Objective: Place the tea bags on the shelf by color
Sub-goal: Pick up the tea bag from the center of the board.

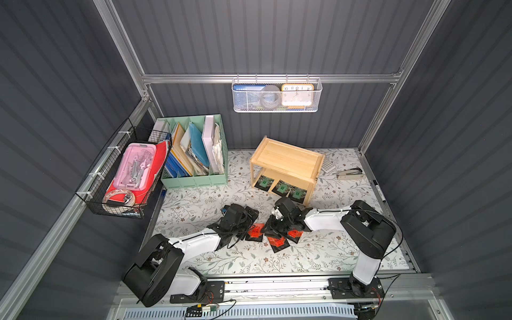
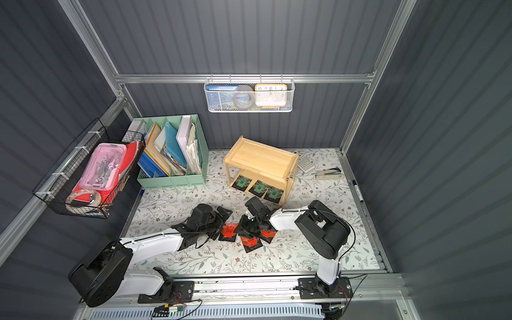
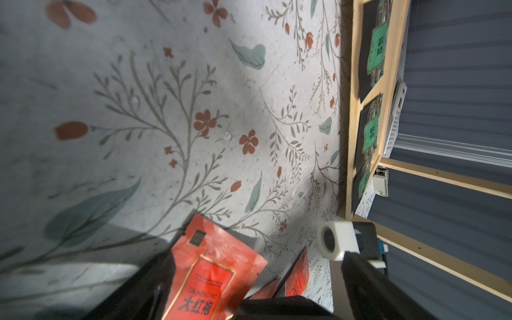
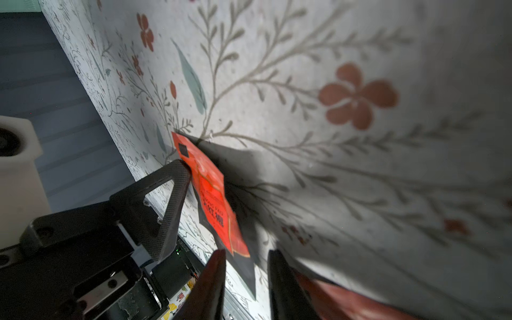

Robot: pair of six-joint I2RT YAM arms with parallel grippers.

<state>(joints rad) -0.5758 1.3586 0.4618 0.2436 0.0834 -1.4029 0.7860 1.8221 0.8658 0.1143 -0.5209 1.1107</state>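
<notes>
Watching left gripper (image 1: 250,223): spread wide, empty, finger (image 4: 177,188) against red bag. Red tea bags (image 1: 278,243) bunched on table (image 1: 210,199). Right gripper (image 1: 273,225) jaws narrow round bag corner; can't tell if pinched. Arms close, might bump; two bags might lift. Green tea bags (image 1: 282,188) on shelf (image 1: 288,160) bottom, far side.

The right hand (image 4: 246,252) shows two dark fingers (image 4: 216,279) standing apart. The black lower corner of a small black foil sachet with a red-orange label (image 4: 212,194) lies in the gap between them. The sachet tilts up off the floral-patterned tabletop (image 4: 304,69) and casts a dark shadow. The left hand's black textured triangular finger (image 4: 178,191) touches its far edge. A second red-orange sachet (image 4: 346,302), blurred, lies beside the right hand. A white block (image 4: 16,171) stands before the dark grey ribbed wall (image 4: 55,97).
</notes>
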